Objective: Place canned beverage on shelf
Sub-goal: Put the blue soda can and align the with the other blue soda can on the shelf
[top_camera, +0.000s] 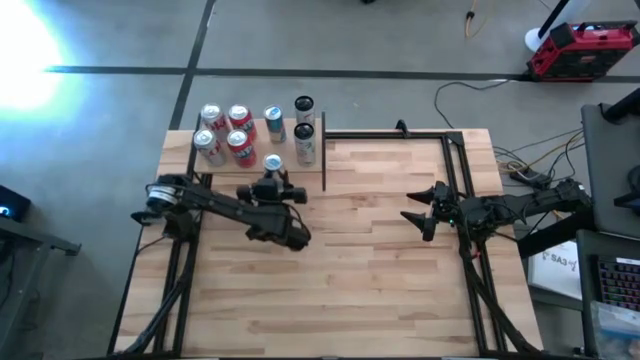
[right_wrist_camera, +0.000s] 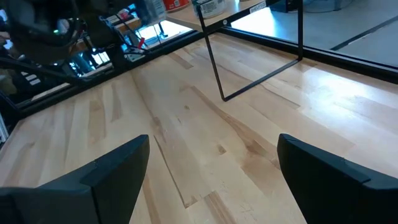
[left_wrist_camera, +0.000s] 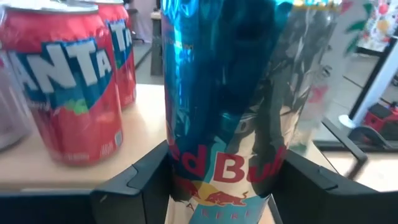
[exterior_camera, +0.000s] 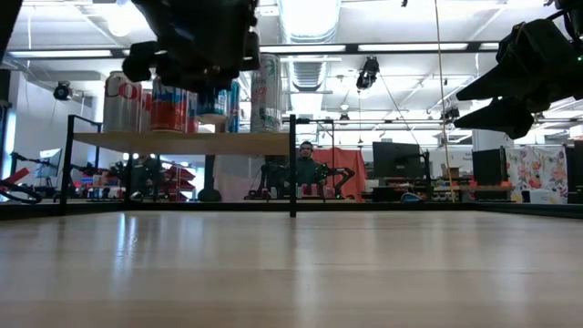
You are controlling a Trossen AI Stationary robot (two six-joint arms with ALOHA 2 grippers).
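Blue can (left_wrist_camera: 227, 106) clamped in left end effector (left_wrist_camera: 217, 180), over shelf (left_wrist_camera: 143, 109)

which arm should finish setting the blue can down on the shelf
Left. The left gripper already holds the blue can between its fingers at the shelf edge, beside the red cans. The right gripper hangs open and empty, away across the table.

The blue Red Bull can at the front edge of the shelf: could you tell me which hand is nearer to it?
Left. The left hand is closed around the blue Red Bull can at the shelf edge. The right hand hangs open above the tabletop, well off to the right.
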